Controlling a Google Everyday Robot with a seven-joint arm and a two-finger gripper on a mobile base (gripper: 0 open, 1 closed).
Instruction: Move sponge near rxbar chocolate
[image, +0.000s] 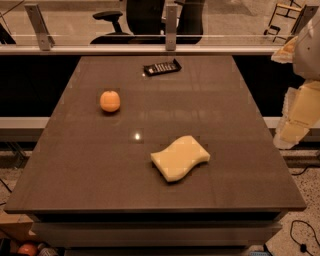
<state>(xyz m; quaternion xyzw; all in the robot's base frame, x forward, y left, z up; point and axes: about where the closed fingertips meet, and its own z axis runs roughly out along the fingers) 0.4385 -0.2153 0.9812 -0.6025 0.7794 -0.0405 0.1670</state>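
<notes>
A pale yellow sponge (180, 157) lies flat on the dark table (75, 165), left of and slightly nearer than what seems to be the gripper (292, 132). The gripper hangs past the table's right edge, and it is fully open. Farther left sits an orange (110, 101). Farthest back, left of the gripper, lies the black chocolate bar (162, 67), well apart from the sponge.

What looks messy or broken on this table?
Nothing looks spilled or broken. The sponge lies flat near the front, the orange sits at the left, and the rxbar chocolate lies a bit crooked at the far edge. The gripper hangs beyond the table's right side, touching nothing.
</notes>
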